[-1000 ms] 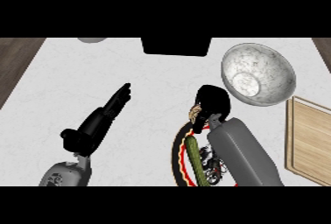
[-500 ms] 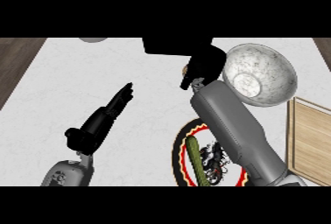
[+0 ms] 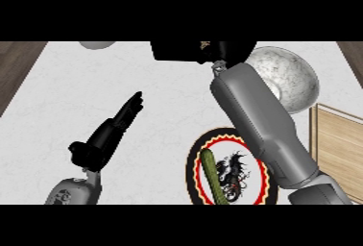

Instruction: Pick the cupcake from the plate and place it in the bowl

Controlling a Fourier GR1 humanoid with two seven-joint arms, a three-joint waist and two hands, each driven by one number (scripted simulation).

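Head view: pale marbled counter [image 3: 85, 86], left hand [image 3: 106, 137] straight-fingered, right hand [image 3: 230, 50] beside bowl [image 3: 291, 77], its hold unclear

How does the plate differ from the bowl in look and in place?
The plate has a black, red and yellow rim and a dark picture; the bowl is plain marbled grey. The plate lies near the view's lower edge; the bowl farther away, at the upper right. The plate bears a green stick-shaped thing; the bowl's visible part holds nothing. Both are round and partly hidden by the right forearm.
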